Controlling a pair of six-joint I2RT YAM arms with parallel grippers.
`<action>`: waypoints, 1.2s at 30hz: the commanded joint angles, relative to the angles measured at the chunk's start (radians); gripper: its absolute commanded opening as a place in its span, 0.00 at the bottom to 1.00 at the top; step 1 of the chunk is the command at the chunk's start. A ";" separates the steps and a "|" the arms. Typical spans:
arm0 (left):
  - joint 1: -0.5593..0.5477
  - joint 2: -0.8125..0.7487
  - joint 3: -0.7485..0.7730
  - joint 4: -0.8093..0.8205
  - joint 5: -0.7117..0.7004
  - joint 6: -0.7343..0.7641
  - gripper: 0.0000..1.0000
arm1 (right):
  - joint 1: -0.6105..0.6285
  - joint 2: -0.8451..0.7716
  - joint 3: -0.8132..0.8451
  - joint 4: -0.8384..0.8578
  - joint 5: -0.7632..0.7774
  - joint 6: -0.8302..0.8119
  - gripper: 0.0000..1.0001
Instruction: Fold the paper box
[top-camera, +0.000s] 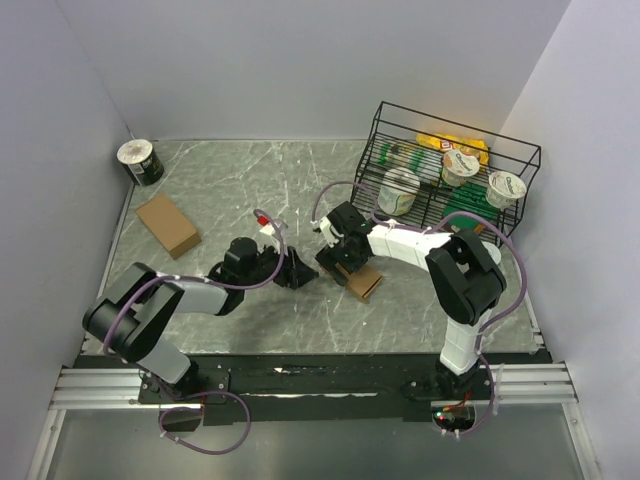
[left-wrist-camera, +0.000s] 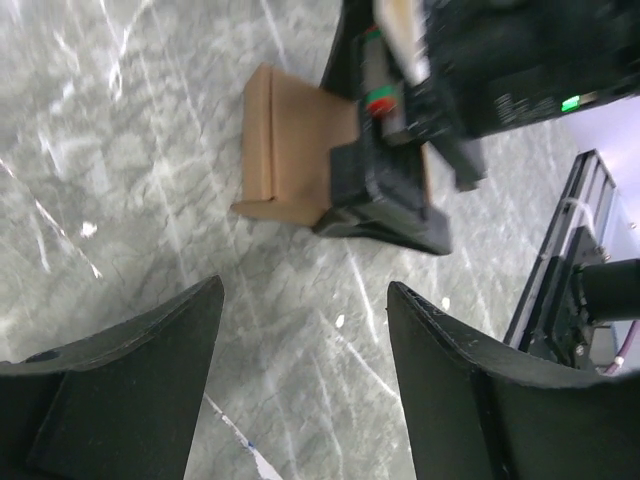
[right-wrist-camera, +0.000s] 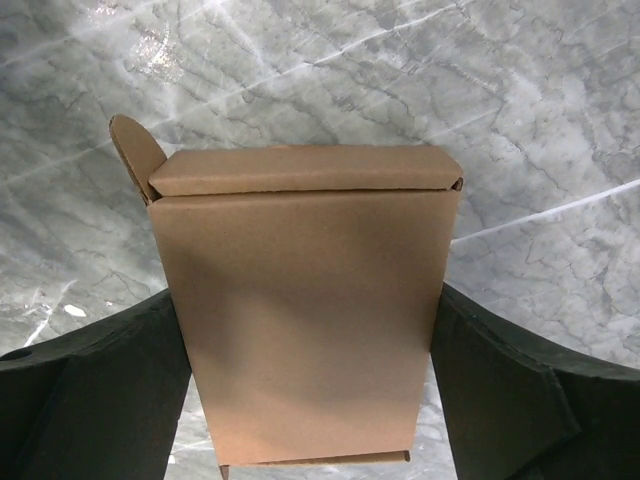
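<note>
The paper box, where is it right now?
In the top view, the paper box sits on the marbled table right of centre, straddled by the right tool, with the wire rack behind it and the left tool to its left.

Left claw (left-wrist-camera: 305, 295) spread open, right claw (right-wrist-camera: 308, 320) pointing down

I can read no text anywhere: print on the white cups' lids (top-camera: 400, 188) in the black wire rack (top-camera: 460, 127) and the dark can's label (top-camera: 140, 160) is too small.
</note>
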 joint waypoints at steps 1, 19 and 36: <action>0.024 -0.096 0.000 0.027 0.014 -0.020 0.73 | 0.007 0.046 -0.006 -0.038 0.001 -0.011 0.79; 0.141 -0.546 -0.061 -0.192 0.292 0.052 0.95 | -0.044 -0.040 0.098 -0.169 -0.933 -0.112 0.69; 0.141 -0.260 -0.092 0.049 0.378 0.018 0.88 | -0.108 0.175 0.190 -0.331 -1.220 -0.267 0.73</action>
